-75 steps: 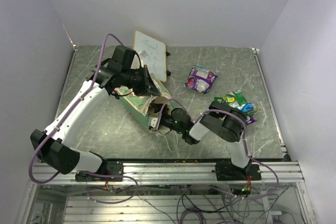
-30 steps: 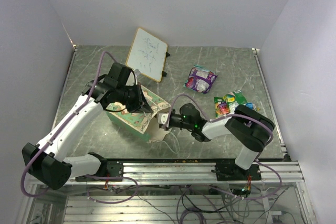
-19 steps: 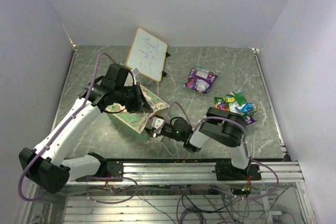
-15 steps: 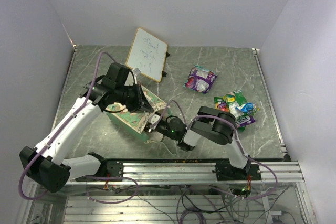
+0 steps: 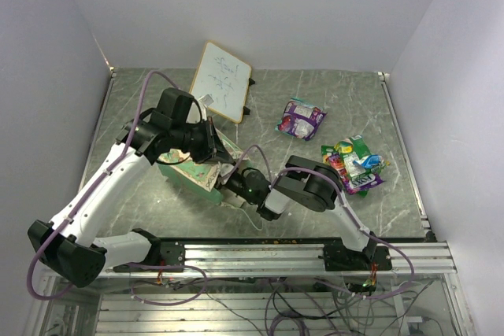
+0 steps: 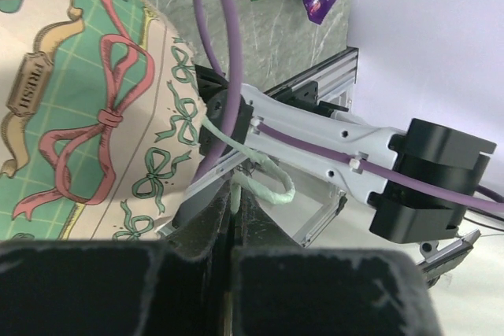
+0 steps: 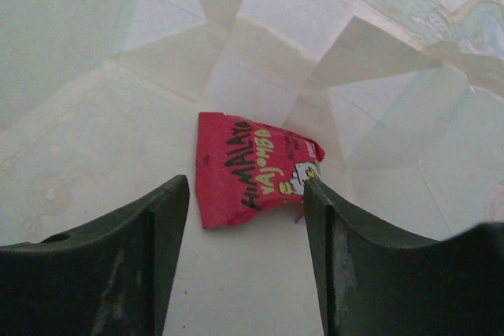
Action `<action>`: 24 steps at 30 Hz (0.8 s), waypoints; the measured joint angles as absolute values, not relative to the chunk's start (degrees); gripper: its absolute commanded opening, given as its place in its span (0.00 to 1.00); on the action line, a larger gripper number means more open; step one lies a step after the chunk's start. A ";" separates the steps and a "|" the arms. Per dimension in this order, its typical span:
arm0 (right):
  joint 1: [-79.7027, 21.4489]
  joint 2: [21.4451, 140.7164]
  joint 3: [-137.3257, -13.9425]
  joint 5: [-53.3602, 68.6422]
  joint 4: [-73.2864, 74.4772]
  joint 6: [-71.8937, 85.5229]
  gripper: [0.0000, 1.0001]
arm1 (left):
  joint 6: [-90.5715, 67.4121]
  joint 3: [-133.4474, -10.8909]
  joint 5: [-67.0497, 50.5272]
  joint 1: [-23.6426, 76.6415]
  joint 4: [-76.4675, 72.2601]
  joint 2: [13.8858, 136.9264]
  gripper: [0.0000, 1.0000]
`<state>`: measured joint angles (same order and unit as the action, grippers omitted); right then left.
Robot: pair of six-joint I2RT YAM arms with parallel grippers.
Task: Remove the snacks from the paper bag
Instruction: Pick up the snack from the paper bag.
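Grey-green marbled table (image 5: 346, 92) and its load.
Framed whiteboard (image 5: 220, 82) at rear left; paper bag (image 5: 197, 172) on its side near the front; purple snack packet (image 5: 300, 118) at centre; heap of bright packets (image 5: 353, 161) toward the right edge.

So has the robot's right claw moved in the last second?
Yes. The right claw has slid left, farther from the purple glossy snack packet, into the mouth of the cream and mint-green paper bag.

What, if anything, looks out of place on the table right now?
The paper bag lies tipped on its side, its handle pinched by the left gripper; one red packet sits inside, between the open right gripper's fingers.
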<state>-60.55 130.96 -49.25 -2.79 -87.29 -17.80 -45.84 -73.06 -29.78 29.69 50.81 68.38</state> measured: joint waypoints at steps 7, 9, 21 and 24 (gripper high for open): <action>-60.51 133.91 -54.59 -1.67 -87.07 -16.82 0.81 | -44.53 -74.96 -30.48 29.71 50.85 69.73 0.07; -60.51 134.80 -56.71 -1.74 -86.65 -16.86 0.81 | -44.23 -75.20 -30.74 29.71 50.83 70.15 0.07; -60.49 134.72 -67.02 -3.22 -64.03 -14.90 0.72 | -43.51 -75.46 -31.31 29.71 50.85 70.35 0.07; -60.49 134.72 -68.55 -3.25 -59.31 -14.68 0.61 | -43.53 -74.91 -31.29 29.71 50.59 69.69 0.07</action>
<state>-60.49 134.72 -68.55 -3.25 -59.31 -14.68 -43.53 -74.91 -31.29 29.71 50.59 69.69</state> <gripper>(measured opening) 0.715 0.081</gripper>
